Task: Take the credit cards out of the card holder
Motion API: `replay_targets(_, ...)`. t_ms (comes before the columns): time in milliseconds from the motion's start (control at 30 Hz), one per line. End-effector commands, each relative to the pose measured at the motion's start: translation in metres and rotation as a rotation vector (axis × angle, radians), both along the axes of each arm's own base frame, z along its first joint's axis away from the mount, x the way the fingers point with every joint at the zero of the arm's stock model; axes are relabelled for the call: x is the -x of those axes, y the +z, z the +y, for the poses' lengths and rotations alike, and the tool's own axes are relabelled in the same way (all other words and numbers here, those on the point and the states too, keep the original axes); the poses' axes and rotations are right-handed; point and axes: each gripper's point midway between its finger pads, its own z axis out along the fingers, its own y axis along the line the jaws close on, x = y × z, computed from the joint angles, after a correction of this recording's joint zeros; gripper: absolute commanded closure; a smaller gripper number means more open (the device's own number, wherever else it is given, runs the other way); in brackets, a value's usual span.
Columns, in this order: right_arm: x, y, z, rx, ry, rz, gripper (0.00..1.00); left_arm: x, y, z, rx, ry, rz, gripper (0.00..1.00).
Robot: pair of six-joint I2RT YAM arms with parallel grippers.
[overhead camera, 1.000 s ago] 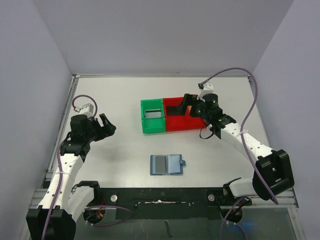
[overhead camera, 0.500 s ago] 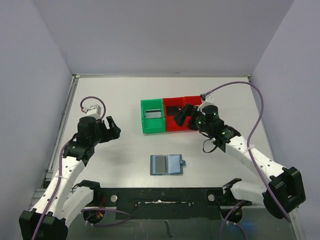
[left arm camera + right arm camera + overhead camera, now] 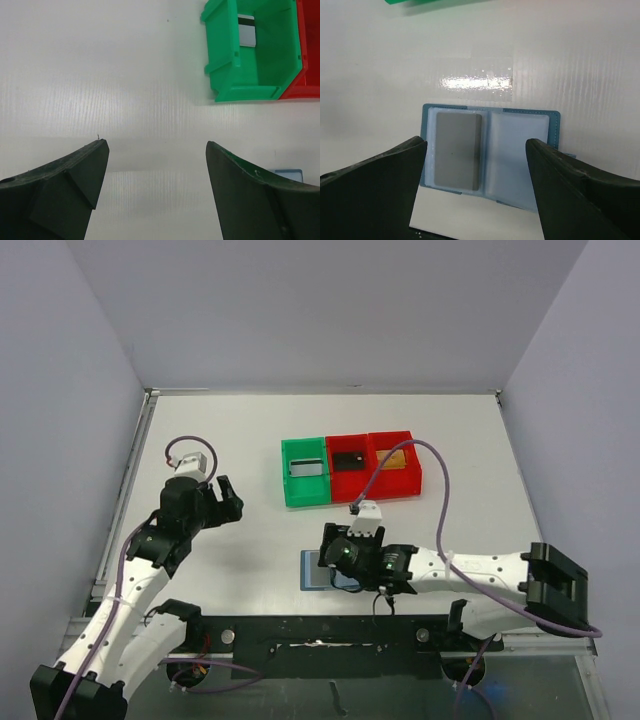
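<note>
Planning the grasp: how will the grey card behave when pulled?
The grey card looks thin and flat: probably stiff, light, hard to pinch. The card holder lies loose on the glossy table, so it may slide along.

We look down on the wallet [image 3: 520, 155], lying open and flat on the white worktop [image 3: 380, 75]. A grey card [image 3: 457, 150] sits in its left-hand panel; the other panel shows pale blue. Our jaws stand wide apart, one framing each side. A green edge [image 3: 420, 1] shows at the top.
</note>
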Motion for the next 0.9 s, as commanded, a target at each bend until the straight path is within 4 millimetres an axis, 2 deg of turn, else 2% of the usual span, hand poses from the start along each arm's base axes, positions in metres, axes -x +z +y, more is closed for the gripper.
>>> replay_targets(0,-0.014,0.007,0.017,0.030,-0.076,-0.040,0.20,-0.005,0.020,0.002,0.006,0.027,-0.069,0.21)
replay_targets(100,-0.013,0.000,0.034,0.061,-0.025,-0.016,0.22,-0.005,0.021,0.003,0.002,0.032,-0.070,0.21)
replay_targets(167,-0.011,-0.008,0.044,0.079,0.008,0.008,0.28,-0.005,0.021,0.003,0.003,0.033,-0.068,0.21)
replay_targets(267,-0.009,-0.016,0.050,0.098,0.023,0.037,0.30,-0.005,0.020,0.002,0.005,0.030,-0.069,0.21)
replay_targets(533,0.001,-0.038,0.049,0.163,0.055,0.105,0.36,-0.005,0.022,0.000,0.011,0.019,-0.074,0.21)
replay_targets(733,0.002,-0.065,0.041,0.189,0.043,0.189,0.37,-0.004,0.021,0.000,0.010,0.018,-0.072,0.21)
replay_targets(867,0.002,-0.081,0.038,0.186,0.055,0.256,0.47,-0.004,0.020,-0.001,0.007,0.019,-0.067,0.21)
